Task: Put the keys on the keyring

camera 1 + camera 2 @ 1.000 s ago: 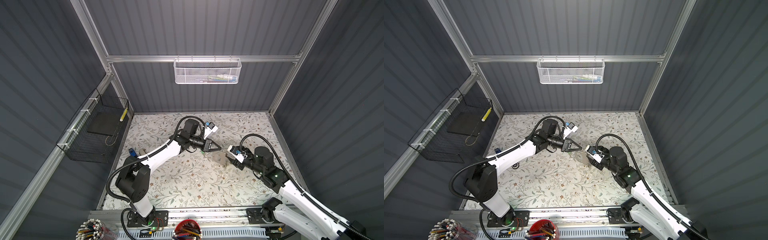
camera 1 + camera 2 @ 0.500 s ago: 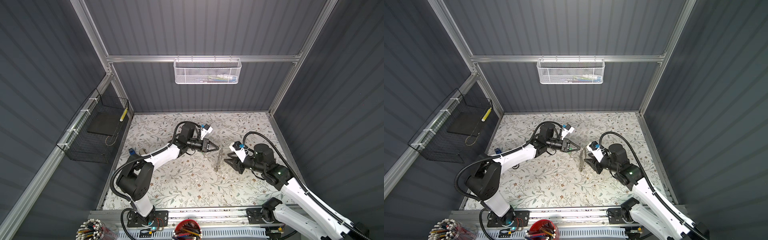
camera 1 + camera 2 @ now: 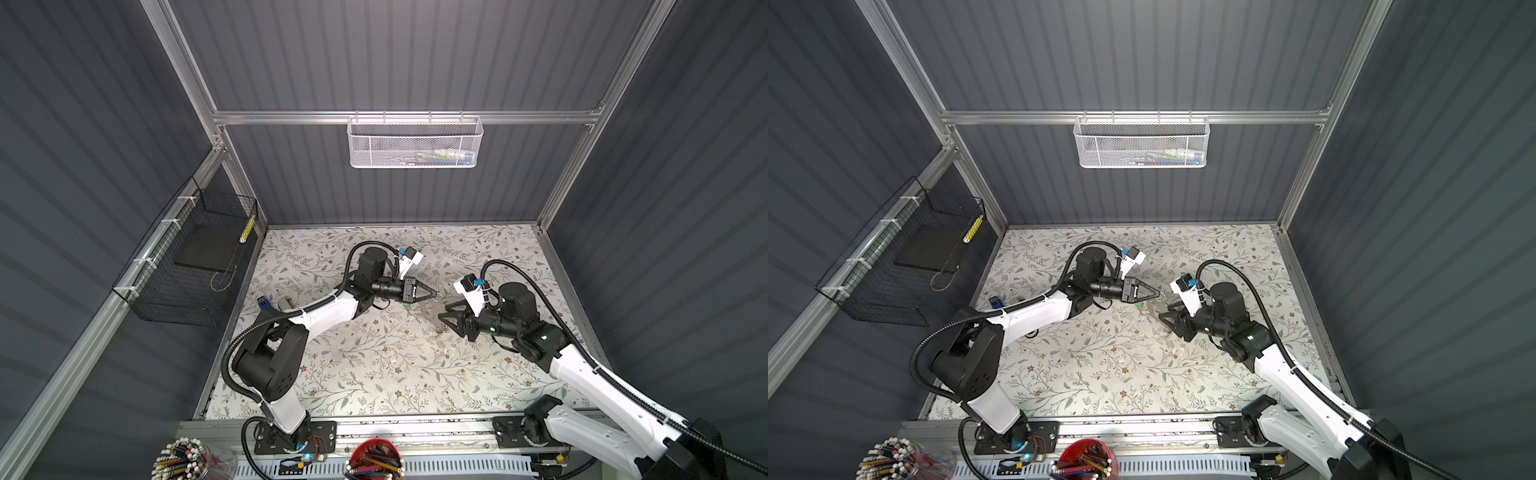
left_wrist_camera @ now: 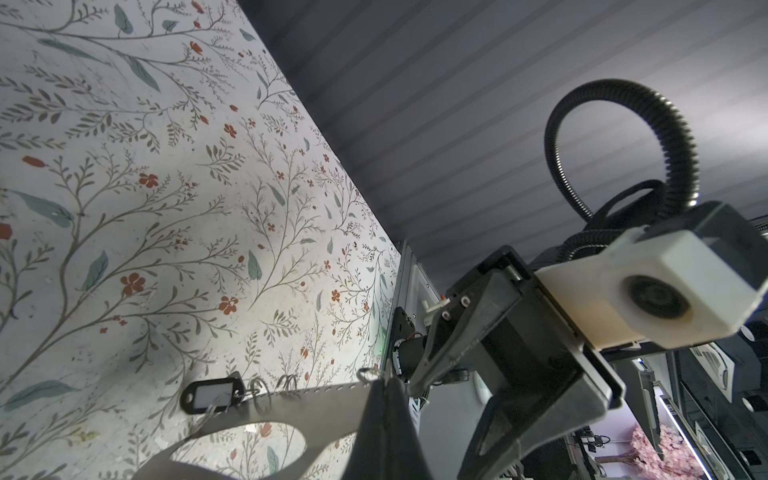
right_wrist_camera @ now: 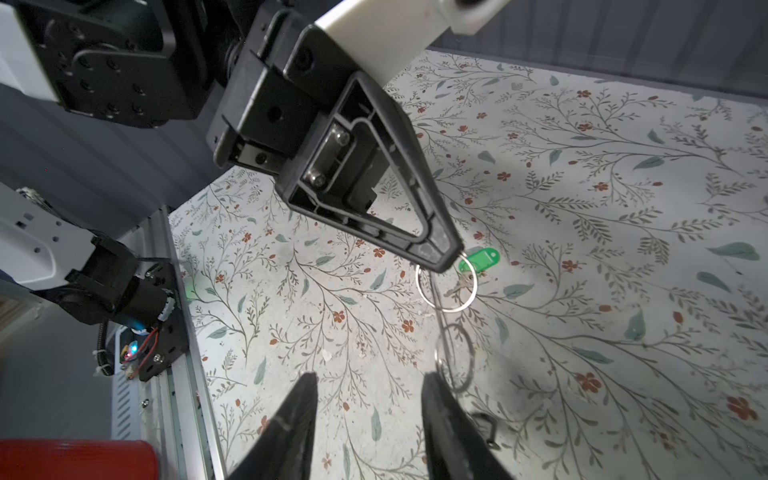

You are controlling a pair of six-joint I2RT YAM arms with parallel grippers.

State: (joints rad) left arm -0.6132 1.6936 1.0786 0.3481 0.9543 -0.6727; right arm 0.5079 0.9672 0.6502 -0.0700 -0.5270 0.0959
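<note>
Keyring [image 4: 320, 405] cut by frame edge — part behind fingers [image 4: 382, 428] (left arm's).

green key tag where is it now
Middle of both top views: the green key tag sits right beside the left hand, just left of the grey keyring.

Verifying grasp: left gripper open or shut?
Shut. The left gripper pinches a ring at the keyring's edge; no gap between its tips.

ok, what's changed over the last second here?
The right gripper drew back from the keyring, rolled its wrist, then edged in again; its jaws now stand apart, holding nothing. The left gripper nudged rightward and the keyring tilted in its grip. Unchanged: left jaws shut on the keyring's edge, green-tagged key lying where it was.
</note>
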